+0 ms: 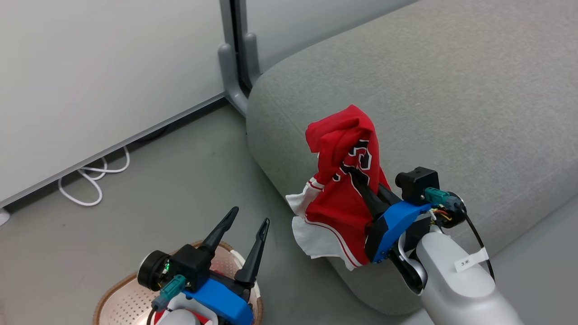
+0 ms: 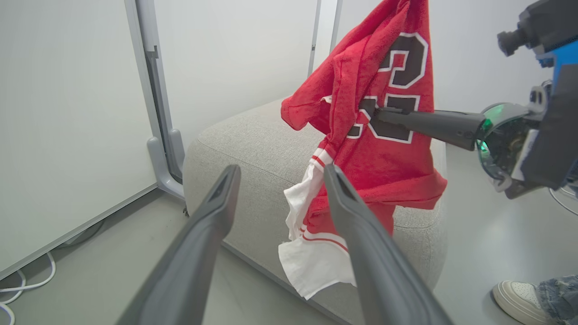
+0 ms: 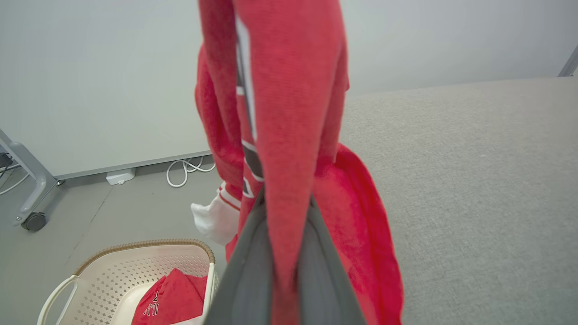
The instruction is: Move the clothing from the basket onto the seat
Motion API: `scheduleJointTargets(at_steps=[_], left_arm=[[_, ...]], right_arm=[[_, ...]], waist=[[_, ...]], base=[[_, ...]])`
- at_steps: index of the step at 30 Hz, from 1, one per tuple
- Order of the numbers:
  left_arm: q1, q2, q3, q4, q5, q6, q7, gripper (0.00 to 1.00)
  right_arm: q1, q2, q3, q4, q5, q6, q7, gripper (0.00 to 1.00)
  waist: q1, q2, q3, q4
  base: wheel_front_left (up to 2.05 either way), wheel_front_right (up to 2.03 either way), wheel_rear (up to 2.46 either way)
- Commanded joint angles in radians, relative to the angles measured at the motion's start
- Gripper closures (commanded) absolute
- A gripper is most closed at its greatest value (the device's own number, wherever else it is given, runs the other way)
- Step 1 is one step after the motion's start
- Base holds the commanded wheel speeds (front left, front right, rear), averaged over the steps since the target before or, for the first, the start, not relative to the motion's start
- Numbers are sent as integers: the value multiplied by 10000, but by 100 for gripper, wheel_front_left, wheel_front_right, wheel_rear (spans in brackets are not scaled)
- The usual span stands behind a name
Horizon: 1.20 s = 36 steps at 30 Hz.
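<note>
- Right gripper is clenching a red garment, fingers pinched tight on a fold by the black numerals.
- Garment is hanging long axis straight down from the fingers, at the seat's front edge near its left corner; white hem is dangling past that edge, over the floor.
- Seat top is lying ahead and right of the gripper. My read: cloth needs carrying further in from the edge, or it's likely sliding off.
- Left gripper is hovering splayed wide, gripping nothing, above the basket, where more red clothing is lying.
- Right arm is sitting nearer the seat.
</note>
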Motion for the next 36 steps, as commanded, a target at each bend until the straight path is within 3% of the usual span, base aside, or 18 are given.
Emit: scheduleJointTargets(at_steps=[1, 13, 18, 27, 36], left_arm=[[-178, 48, 82, -9, -27, -11, -30, 0], [-210, 128, -62, -20, -26, -11, -30, 0], [-460, 202, -173, -98, 52, -11, -29, 0], [-1463, 663, -276, -536, 355, -11, -29, 0], [-2752, 1071, -458, -1320, 607, -11, -29, 0]], right_arm=[[145, 47, -37, -73, -32, 5, -74, 100], [284, 81, -404, -51, -55, 5, -124, 100], [-290, -81, -973, -213, 586, 5, 193, 100], [-2472, -1740, -2245, -688, 1100, 5, 951, 100], [-3931, -3709, -4557, -758, 918, 5, 737, 100]], waist=[[0, 0, 83, -238], [0, 0, 217, -293], [0, 0, 694, -11], [0, 0, 2654, 777], [0, 0, 4899, 1753]], base=[[0, 0, 0], [0, 0, 0], [0, 0, 0], [0, 0, 0], [0, 0, 0]])
